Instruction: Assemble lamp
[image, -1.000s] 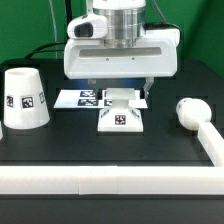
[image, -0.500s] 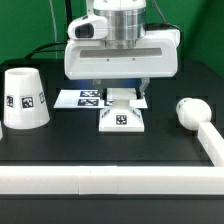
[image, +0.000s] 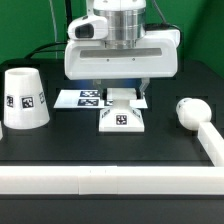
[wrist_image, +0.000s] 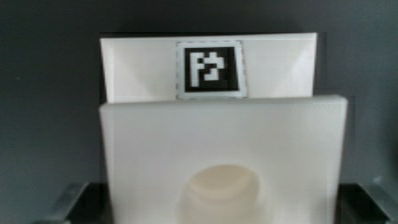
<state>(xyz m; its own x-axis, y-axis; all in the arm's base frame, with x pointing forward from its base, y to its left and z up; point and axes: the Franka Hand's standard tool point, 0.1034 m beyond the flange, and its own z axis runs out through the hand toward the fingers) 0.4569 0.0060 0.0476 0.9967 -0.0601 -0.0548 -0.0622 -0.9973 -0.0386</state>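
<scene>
Since the base (image: 122, 119) looks light, stiff and slick, grip its flat sides. Overhead, the tool (image: 122, 98) stands closed on it.

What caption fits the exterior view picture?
Gripper closed on the base; shade and bulb sit on either side.

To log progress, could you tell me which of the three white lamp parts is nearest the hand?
The flat square base, mid-table; the shade and bulb sit off to either side.
</scene>
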